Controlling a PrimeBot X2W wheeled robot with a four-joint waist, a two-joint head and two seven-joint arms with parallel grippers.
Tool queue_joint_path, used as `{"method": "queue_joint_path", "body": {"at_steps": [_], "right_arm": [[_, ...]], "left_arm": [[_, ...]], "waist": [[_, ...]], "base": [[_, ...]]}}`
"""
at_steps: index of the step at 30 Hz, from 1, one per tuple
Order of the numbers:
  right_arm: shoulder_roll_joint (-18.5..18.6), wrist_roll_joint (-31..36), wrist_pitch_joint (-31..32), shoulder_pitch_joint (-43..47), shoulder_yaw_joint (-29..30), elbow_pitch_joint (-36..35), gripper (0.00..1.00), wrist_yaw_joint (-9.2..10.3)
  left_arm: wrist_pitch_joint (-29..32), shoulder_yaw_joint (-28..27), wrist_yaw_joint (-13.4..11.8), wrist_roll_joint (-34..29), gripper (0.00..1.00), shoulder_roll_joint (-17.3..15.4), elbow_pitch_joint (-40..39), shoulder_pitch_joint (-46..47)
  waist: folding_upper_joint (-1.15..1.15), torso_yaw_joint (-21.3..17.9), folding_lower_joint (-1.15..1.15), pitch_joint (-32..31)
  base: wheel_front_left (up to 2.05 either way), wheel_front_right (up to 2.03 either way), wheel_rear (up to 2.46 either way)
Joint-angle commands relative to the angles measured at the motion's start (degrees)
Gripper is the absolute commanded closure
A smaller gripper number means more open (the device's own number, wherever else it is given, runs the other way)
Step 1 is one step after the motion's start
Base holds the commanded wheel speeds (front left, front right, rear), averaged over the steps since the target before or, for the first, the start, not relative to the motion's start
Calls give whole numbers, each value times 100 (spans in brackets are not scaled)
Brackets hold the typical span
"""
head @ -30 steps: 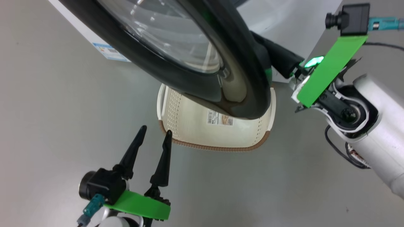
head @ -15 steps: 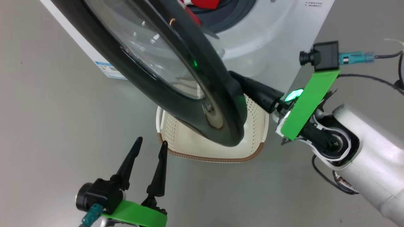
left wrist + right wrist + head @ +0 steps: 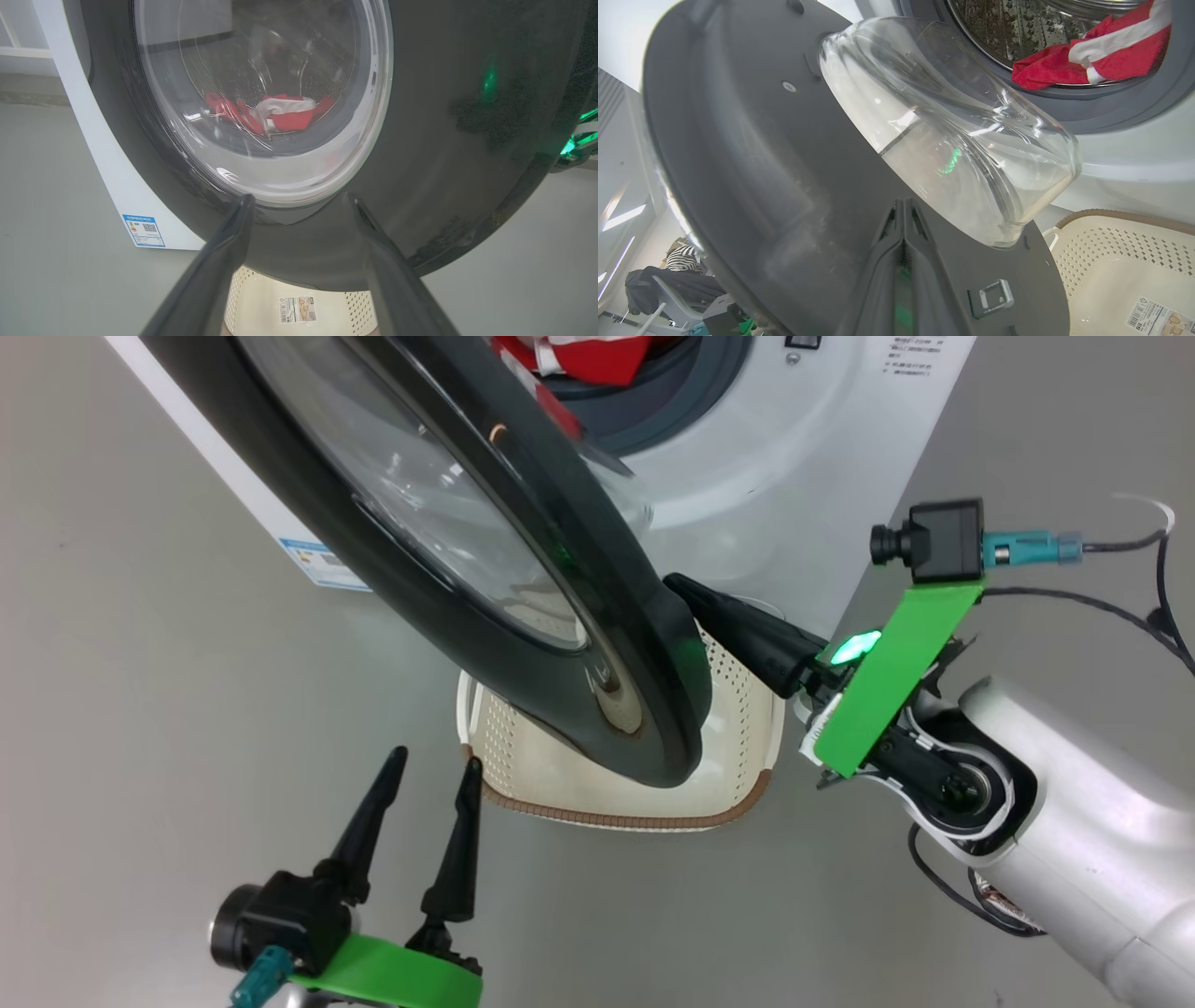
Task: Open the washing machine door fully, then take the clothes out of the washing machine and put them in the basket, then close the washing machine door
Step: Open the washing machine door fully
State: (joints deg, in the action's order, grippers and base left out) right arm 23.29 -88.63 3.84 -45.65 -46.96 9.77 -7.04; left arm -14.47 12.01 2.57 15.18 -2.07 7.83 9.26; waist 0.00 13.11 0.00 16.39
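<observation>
The boxy white washer (image 3: 822, 457) stands with its round door (image 3: 653, 728) swung partway out, a glossy black rim around a bulging clear glass bowl. The door's top is cut off in the head view, and it hides much of the cream perforated basket (image 3: 742, 756) on the floor at the washer's foot. Crumpled red-and-white clothes (image 3: 597, 359) lie at the drum's mouth; the right gripper (image 3: 674, 586), fingers pinched together, meets the door's matte grey inner face, while the left gripper (image 3: 436, 758) hovers spread and empty by the basket's near left corner.
</observation>
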Motion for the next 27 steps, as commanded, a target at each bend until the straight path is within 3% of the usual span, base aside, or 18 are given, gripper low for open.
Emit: {"method": "queue_joint_path", "body": {"at_steps": [1,2,3,5,27], "right_arm": [[-16,49,-78,219,-4,-89,79,-45],[-4,24,-129,272,3,-57,75,-45],[10,-4,-185,331,21,-19,58,-45],[52,-27,-297,456,43,59,0,-45],[497,19,-1733,2376,265,855,0,-45]], "left_arm": [[-52,-230,36,-51,0,-81,-125,-23],[-52,-259,47,-75,0,-81,-115,-16],[-52,-282,61,-96,0,-81,-108,-12],[-52,-325,91,-157,0,-81,-90,-21],[-52,-975,203,-371,0,-81,58,-537]], "waist": [[0,-25,0,-32],[0,-47,0,-57],[0,-67,0,-80],[0,-122,0,-131],[0,-714,0,-731]], "base": [[0,0,0],[0,0,0],[0,0,0],[0,0,0],[0,0,0]]}}
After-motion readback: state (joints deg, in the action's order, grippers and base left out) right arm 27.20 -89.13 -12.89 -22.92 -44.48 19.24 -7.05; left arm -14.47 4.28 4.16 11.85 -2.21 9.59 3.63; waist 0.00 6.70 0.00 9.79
